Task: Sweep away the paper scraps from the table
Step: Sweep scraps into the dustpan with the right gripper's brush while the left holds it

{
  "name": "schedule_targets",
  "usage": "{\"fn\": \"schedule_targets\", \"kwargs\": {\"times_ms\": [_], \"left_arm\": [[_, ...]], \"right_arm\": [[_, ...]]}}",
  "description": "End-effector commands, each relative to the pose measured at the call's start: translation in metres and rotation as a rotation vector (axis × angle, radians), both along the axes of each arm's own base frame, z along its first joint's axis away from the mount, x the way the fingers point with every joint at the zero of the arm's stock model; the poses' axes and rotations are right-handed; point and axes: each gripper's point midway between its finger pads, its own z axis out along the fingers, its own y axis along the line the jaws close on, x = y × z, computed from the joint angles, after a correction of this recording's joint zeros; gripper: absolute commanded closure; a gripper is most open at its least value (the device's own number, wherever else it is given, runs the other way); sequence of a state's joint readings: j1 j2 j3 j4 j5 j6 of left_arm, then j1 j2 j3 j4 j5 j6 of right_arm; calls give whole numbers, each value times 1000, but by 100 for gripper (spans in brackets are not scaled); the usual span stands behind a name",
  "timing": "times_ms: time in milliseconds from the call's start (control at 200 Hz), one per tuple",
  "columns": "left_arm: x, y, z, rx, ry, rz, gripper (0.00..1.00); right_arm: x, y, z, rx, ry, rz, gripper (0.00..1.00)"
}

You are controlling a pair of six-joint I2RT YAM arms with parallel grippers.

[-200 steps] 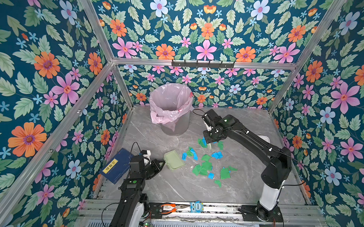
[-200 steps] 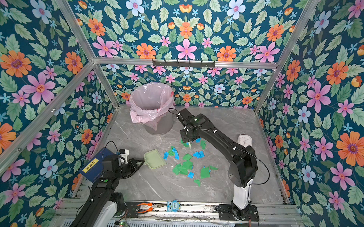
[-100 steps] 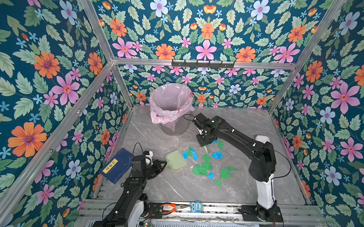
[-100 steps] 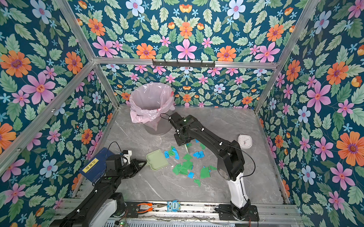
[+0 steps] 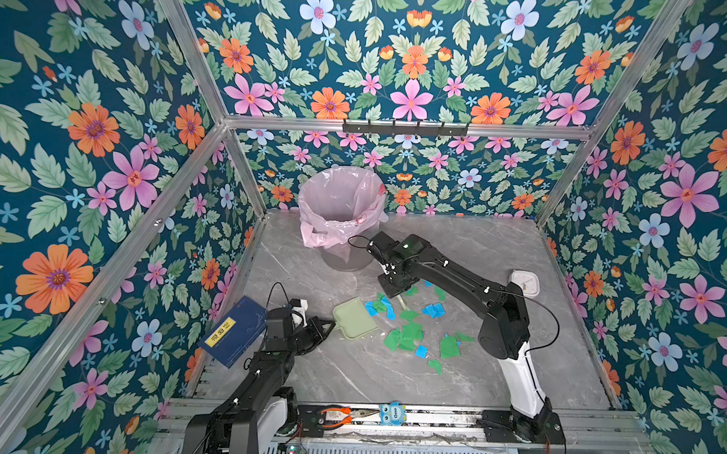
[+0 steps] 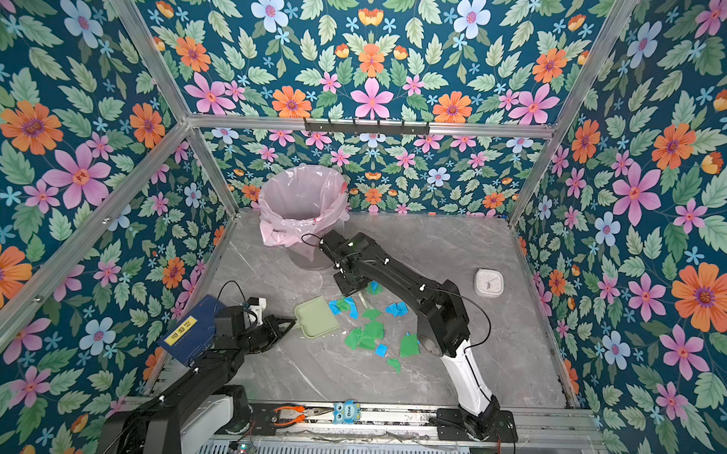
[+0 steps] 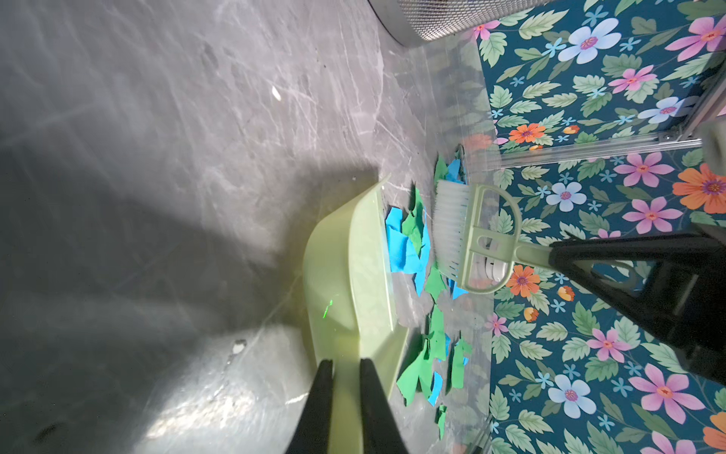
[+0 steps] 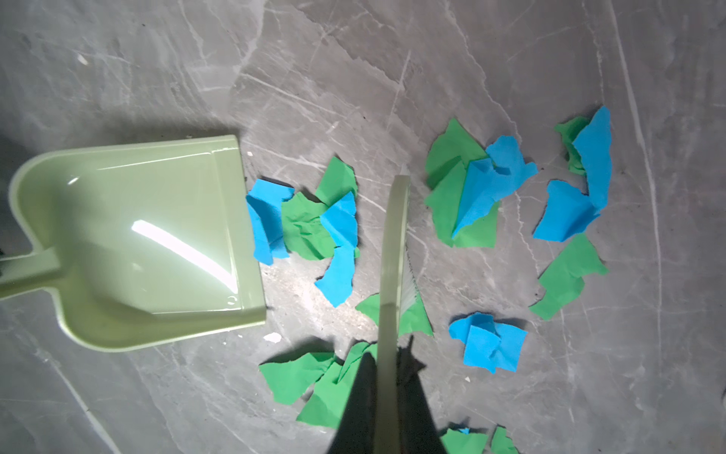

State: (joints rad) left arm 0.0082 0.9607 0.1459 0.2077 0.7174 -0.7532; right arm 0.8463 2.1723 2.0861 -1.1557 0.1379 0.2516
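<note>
Swinging left since a second ago, the right gripper point(image 5: 394, 282) now hangs just in front of the bin point(image 5: 341, 212). Its move has further uncovered the one white square clock point(image 5: 524, 282) near the right wall. Its jaws are closed on the handle of the single pale green brush point(image 8: 394, 243), whose white bristles stand among the paper scraps point(image 5: 408, 333). The left gripper point(image 7: 345, 369) has edged forward and is clamped on the handle of the one green dustpan point(image 5: 355, 319).

The scraps all lie on the table point(image 5: 348, 373), from the dustpan's front lip out toward the right arm. Only one blue one touches that lip. The right wrist view shows roughly eight blue and ten green, though overlaps prevent an exact count.

One dark blue book point(image 5: 235, 336) leans at the left edge. Its yellow label point(image 5: 223, 329) carries characters too small to read. On the front rail sit one pair of orange-handled pliers point(image 5: 338, 415) and one blue owl figure point(image 5: 392, 413) marked "One".
</note>
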Motion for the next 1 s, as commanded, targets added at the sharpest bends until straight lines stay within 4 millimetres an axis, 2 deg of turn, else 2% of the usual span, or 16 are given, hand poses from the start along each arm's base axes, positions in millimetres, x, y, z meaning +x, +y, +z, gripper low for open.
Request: {"fn": "schedule_targets", "kwargs": {"times_ms": [0, 205, 300, 430, 585, 880, 995], "left_arm": [[7, -1, 5, 12, -33, -10, 100], [15, -10, 8, 16, -41, -35, 100], [17, -12, 7, 18, -39, -39, 100], [19, -12, 8, 17, -46, -36, 100], [17, -13, 8, 25, -38, -53, 100], [8, -11, 15, 77, -32, -87, 100], [4, -13, 12, 68, -21, -96, 100]], "right_arm": [[-13, 12, 4, 23, 27, 33, 100], [-27, 36, 7, 76, 60, 70, 100], [-30, 42, 16, 110, 56, 80, 100], [-20, 28, 37, 107, -13, 48, 100], [-13, -5, 56, 75, -61, -22, 100], [-35, -43, 38, 24, -33, -133, 100], [-40, -46, 27, 26, -12, -168, 100]]}}
